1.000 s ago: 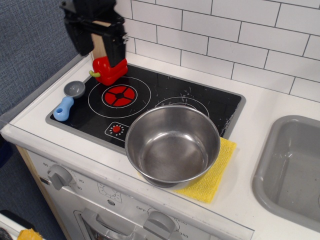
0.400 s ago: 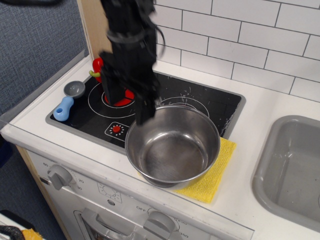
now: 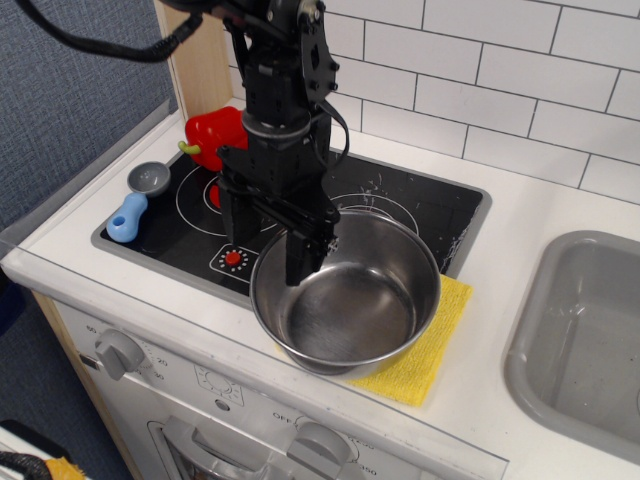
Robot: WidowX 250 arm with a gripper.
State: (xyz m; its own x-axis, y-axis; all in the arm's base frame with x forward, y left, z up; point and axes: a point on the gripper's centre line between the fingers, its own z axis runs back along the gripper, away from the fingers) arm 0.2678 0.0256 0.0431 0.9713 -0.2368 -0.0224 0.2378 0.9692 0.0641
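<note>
End effector (image 3: 272, 252) straddles pot (image 3: 347, 290) rim; arm hides burner.

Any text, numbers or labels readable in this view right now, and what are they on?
"OFF": oven front panel, beside the right knob.
"20": same panel, beside the left knob.
Other dial numbers around both knobs: too small and blurred to read.
Stove top, pot, gripper: no text.

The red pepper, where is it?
The red pepper sits at the stove's back left corner, behind the blue spoon and left of the gripper.
</note>
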